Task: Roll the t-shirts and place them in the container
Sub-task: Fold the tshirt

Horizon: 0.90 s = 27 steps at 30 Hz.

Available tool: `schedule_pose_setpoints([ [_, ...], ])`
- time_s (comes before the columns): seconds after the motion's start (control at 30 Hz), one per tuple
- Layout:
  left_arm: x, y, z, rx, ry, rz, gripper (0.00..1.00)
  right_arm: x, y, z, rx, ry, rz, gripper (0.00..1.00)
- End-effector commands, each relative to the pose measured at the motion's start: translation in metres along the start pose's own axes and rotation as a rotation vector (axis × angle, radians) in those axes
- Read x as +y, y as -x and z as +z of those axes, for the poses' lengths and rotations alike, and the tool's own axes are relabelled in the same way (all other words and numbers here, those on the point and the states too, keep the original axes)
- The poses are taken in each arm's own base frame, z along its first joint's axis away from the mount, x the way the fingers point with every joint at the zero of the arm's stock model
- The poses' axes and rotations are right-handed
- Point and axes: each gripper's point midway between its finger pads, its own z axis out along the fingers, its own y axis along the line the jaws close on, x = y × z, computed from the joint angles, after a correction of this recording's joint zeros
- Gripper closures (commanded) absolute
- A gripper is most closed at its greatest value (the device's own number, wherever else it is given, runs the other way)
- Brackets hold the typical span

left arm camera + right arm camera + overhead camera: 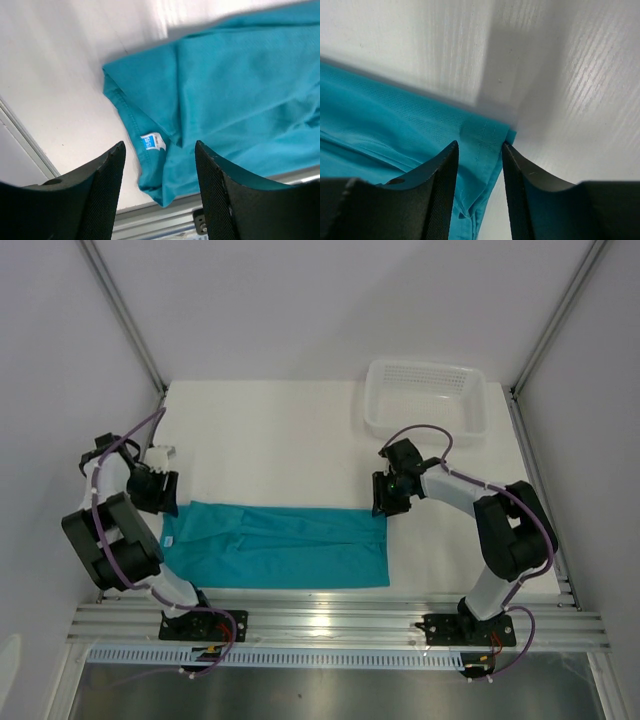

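The teal t-shirt [280, 545] lies flat on the white table as a long folded band running left to right near the front edge. My left gripper [163, 504] hovers open over its far-left corner. In the left wrist view the shirt [230, 90] and its white neck label [152, 142] lie below the left gripper [159, 145], which holds nothing. My right gripper [388, 502] stands open over the far-right corner. In the right wrist view the right gripper [479, 145] has its jaws apart, with the stitched hem of the shirt [395, 125] lying loose under the gap.
A white plastic basket [420, 364] stands at the back right of the table. An aluminium rail [340, 620] runs along the near edge just below the shirt, and this rail [165, 215] also shows in the left wrist view. Grey walls enclose both sides.
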Motion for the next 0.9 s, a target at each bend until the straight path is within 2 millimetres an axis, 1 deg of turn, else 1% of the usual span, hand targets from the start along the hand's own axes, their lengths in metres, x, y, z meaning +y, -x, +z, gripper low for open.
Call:
schedule_pose_setpoints([
  [0.0, 0.016, 0.012, 0.012, -0.015, 0.047, -0.12, 0.38, 0.006, 0.011, 0.005, -0.036, 0.046, -0.036, 0.57],
  [0.03, 0.015, 0.013, 0.016, -0.009, 0.041, -0.116, 0.37, 0.006, 0.011, 0.006, -0.035, 0.05, -0.037, 0.58],
  [0.07, 0.013, 0.012, 0.02, 0.001, 0.031, -0.12, 0.37, 0.005, 0.009, 0.007, -0.029, 0.05, -0.033, 0.62],
  [0.13, 0.012, 0.008, 0.029, 0.034, 0.031, -0.121, 0.36, 0.004, 0.006, 0.01, -0.023, 0.05, -0.027, 0.66],
  [0.17, 0.014, 0.006, 0.035, 0.041, 0.046, -0.129, 0.36, 0.003, 0.005, 0.011, -0.021, 0.05, -0.024, 0.7],
  [0.27, 0.021, 0.002, 0.044, 0.071, 0.081, -0.148, 0.36, 0.002, 0.003, 0.012, -0.019, 0.054, -0.009, 0.76],
  [0.33, 0.026, 0.004, 0.049, 0.073, 0.097, -0.154, 0.36, 0.0, 0.003, 0.013, -0.017, 0.052, 0.0, 0.78],
  [0.37, 0.028, 0.007, 0.05, 0.071, 0.103, -0.163, 0.36, -0.001, 0.002, 0.013, -0.015, 0.051, 0.001, 0.81],
  [0.4, 0.031, 0.015, 0.049, 0.056, 0.111, -0.162, 0.36, -0.002, 0.001, 0.013, -0.012, 0.052, 0.001, 0.83],
  [0.47, 0.031, 0.022, 0.05, 0.046, 0.117, -0.175, 0.36, -0.003, -0.001, 0.013, -0.005, 0.05, 0.003, 0.86],
  [0.5, 0.034, 0.03, 0.049, 0.027, 0.124, -0.175, 0.36, -0.004, -0.002, 0.013, -0.003, 0.047, 0.005, 0.87],
  [0.6, 0.033, 0.038, 0.054, 0.03, 0.107, -0.187, 0.39, -0.006, -0.004, 0.012, -0.005, 0.043, 0.012, 0.89],
  [0.63, 0.028, 0.037, 0.057, 0.05, 0.091, -0.183, 0.43, -0.006, -0.004, 0.012, -0.005, 0.041, 0.017, 0.9],
  [0.7, 0.019, 0.035, 0.064, 0.073, 0.056, -0.178, 0.47, -0.007, -0.004, 0.01, -0.011, 0.04, 0.026, 0.91],
  [0.73, 0.016, 0.04, 0.066, 0.071, 0.061, -0.16, 0.56, -0.008, -0.005, 0.011, -0.009, 0.039, 0.028, 0.92],
  [0.77, 0.011, 0.04, 0.068, 0.071, 0.044, -0.161, 0.6, -0.008, -0.006, 0.01, -0.009, 0.039, 0.031, 0.92],
  [0.8, 0.007, 0.044, 0.069, 0.062, 0.035, -0.155, 0.64, -0.009, -0.007, 0.009, -0.01, 0.037, 0.034, 0.93],
  [0.83, 0.006, 0.046, 0.069, 0.055, 0.028, -0.161, 0.75, -0.01, -0.007, 0.009, -0.011, 0.035, 0.037, 0.94],
  [0.87, 0.004, 0.048, 0.069, 0.054, 0.02, -0.16, 0.82, -0.011, -0.008, 0.008, -0.009, 0.033, 0.042, 0.94],
])
